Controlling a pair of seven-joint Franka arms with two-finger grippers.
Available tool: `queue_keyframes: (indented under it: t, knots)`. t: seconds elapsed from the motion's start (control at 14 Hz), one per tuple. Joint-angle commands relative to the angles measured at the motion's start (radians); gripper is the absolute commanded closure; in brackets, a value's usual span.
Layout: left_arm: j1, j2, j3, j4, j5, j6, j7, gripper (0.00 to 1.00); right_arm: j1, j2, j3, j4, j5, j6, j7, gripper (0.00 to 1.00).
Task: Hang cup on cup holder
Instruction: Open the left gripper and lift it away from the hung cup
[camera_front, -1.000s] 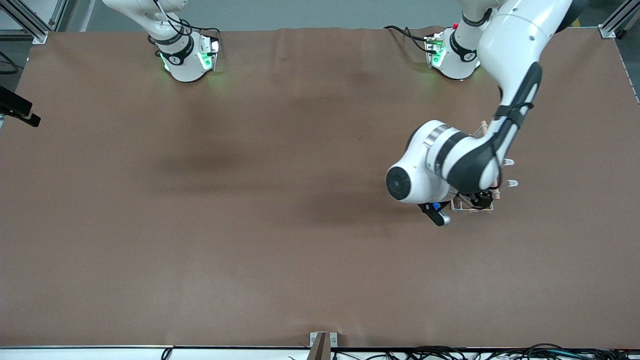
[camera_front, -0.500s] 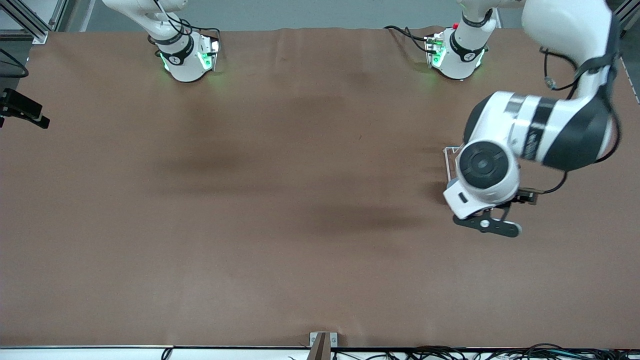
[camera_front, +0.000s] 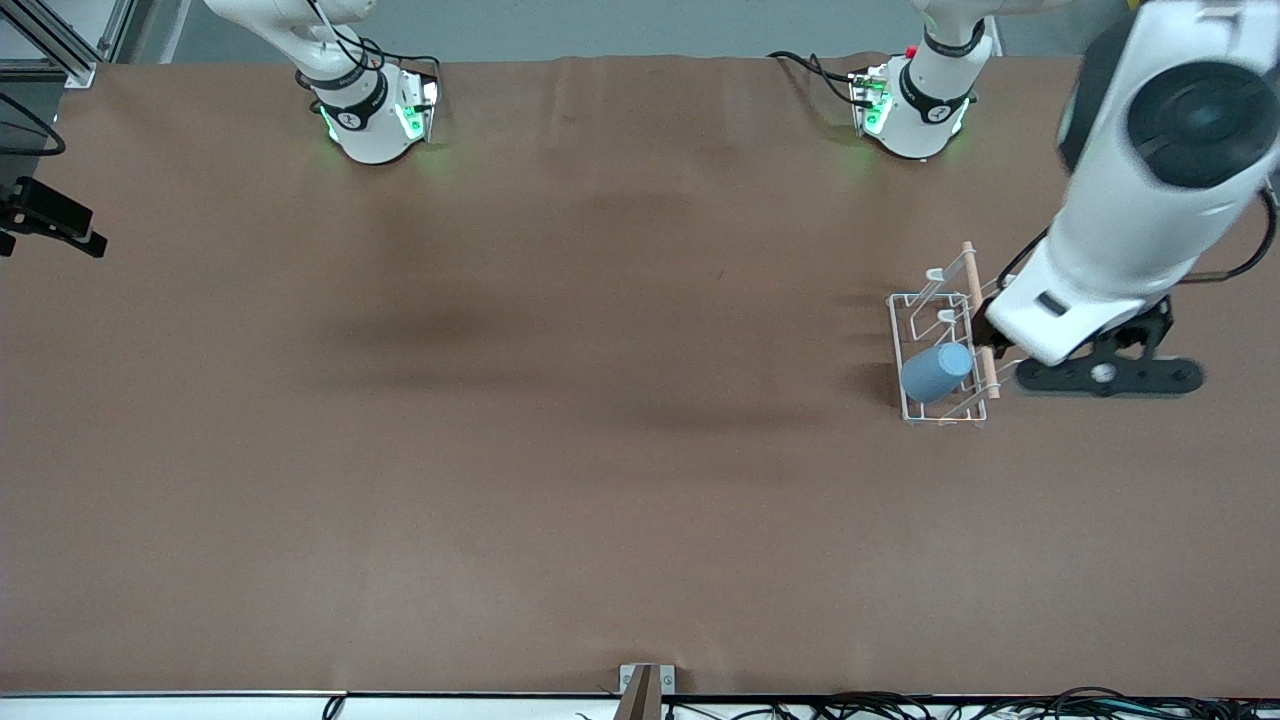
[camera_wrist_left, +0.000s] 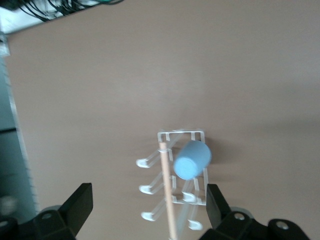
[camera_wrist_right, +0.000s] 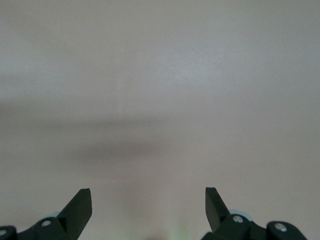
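The light blue cup (camera_front: 937, 372) hangs tilted on a prong of the white wire cup holder (camera_front: 897, 330), at the end of the rack nearer the front camera. The holder's wooden dowel (camera_front: 975, 300) runs along its top. In the left wrist view the cup (camera_wrist_left: 192, 160), the rack (camera_wrist_left: 181, 134) and the dowel (camera_wrist_left: 167, 200) lie well below my left gripper (camera_wrist_left: 148, 195). That gripper is open, holds nothing, and is raised above the rack. My right gripper (camera_wrist_right: 148, 197) is open with only bare table under it.
Brown table cover (camera_front: 560, 450) spans the whole surface. The left arm's big white wrist (camera_front: 1110, 290) hangs over the table beside the rack, toward the left arm's end. Both arm bases (camera_front: 370, 110) stand along the table edge farthest from the front camera.
The left arm has lifted off the rack and swung toward its own end of the table, uncovering the cup on its prong. The right gripper stays open.
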Motion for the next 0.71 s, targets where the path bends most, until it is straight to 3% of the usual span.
queue_keyframes:
  t: [0.0, 0.14, 0.29, 0.5, 0.64]
  knots:
    - [0.079, -0.084, -0.002, -0.031, -0.125, 0.018, -0.001, 0.00, -0.008, -0.015, 0.011, -0.019, -0.020, 0.010, 0.014, 0.00]
    - [0.081, -0.142, 0.019, -0.055, -0.181, 0.009, 0.002, 0.00, -0.006, -0.015, 0.011, -0.019, -0.020, 0.010, 0.014, 0.00]
    - [0.057, -0.211, 0.114, -0.116, -0.265, 0.009, 0.008, 0.00, -0.006, -0.013, 0.013, -0.019, -0.020, 0.012, 0.014, 0.00]
    - [-0.046, -0.303, 0.318, -0.207, -0.396, 0.009, 0.062, 0.00, -0.003, -0.015, 0.013, -0.019, -0.018, 0.010, 0.014, 0.00]
    - [-0.072, -0.351, 0.366, -0.257, -0.397, 0.011, 0.095, 0.00, -0.001, -0.013, 0.013, -0.019, -0.018, 0.010, 0.014, 0.00]
